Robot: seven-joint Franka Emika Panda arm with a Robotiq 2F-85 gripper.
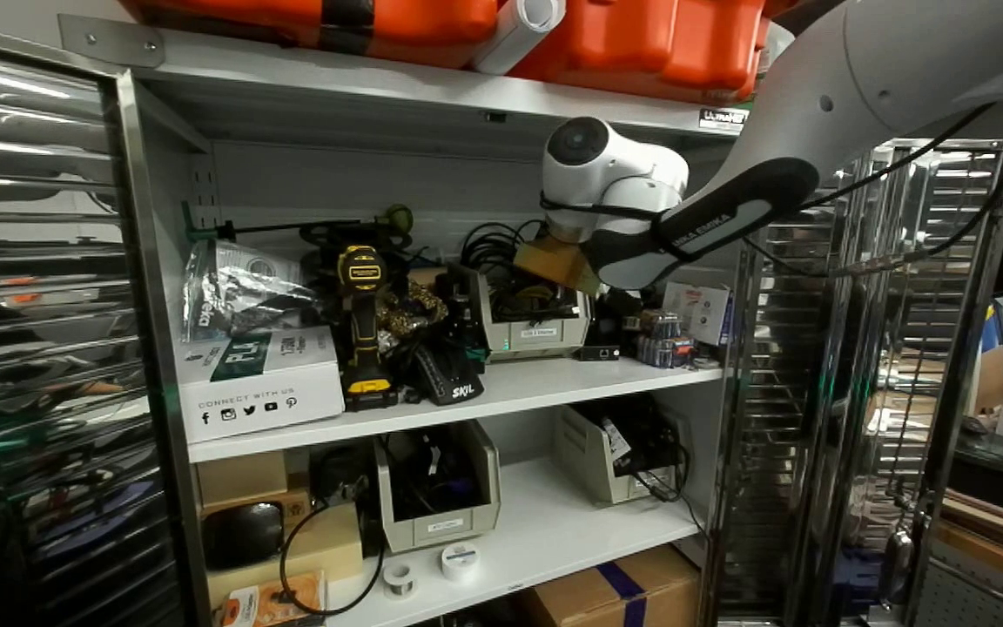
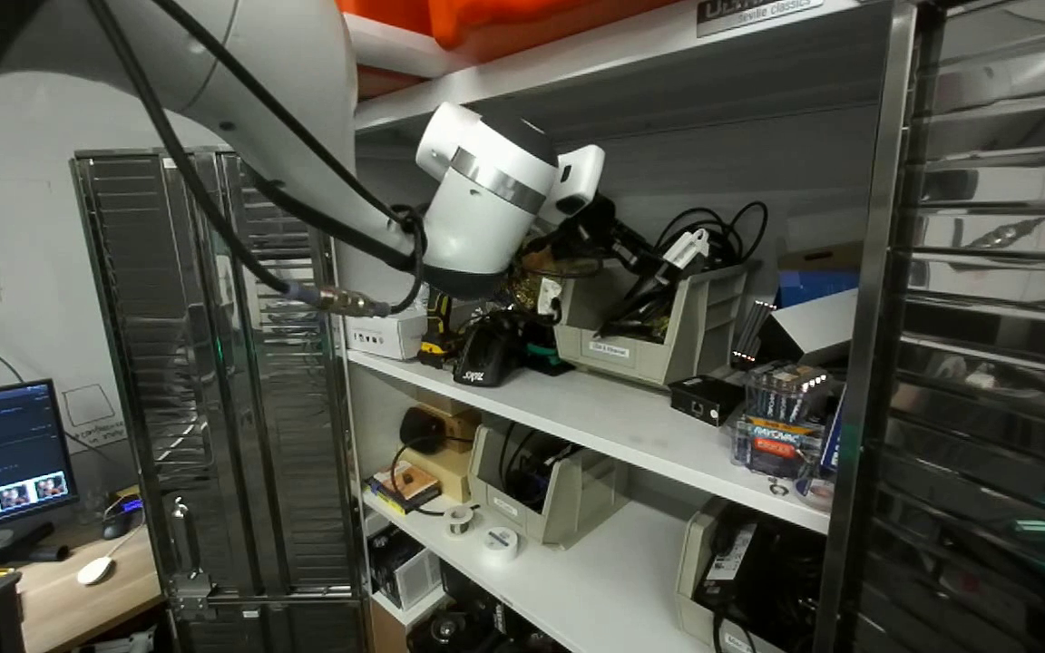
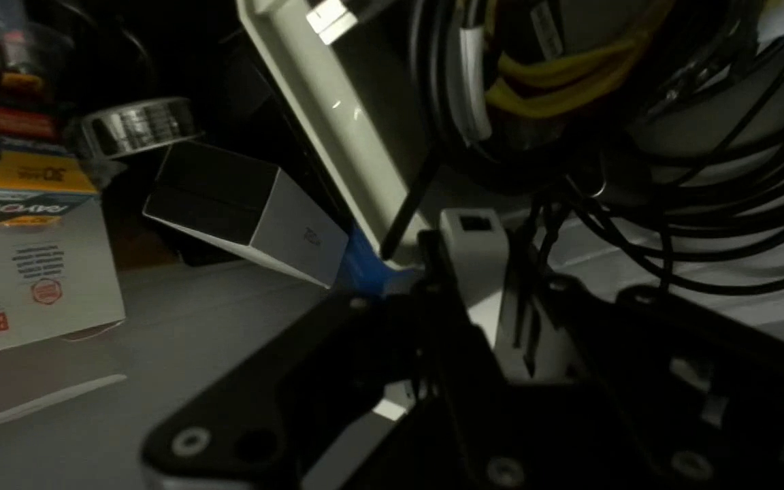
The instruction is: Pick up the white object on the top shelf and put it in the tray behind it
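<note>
Hand (image 3: 475, 264) around white object (image 3: 478, 241), RAYOVAC pack (image 2: 773, 444) apart

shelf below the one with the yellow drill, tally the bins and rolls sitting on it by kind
Bins: 2
Rolls: 2
Total: 4

White object (image 3: 479, 255) smooth plastic; tray (image 2: 702, 317) matt plastic; door (image 2: 999, 376) glossy metal.
</note>
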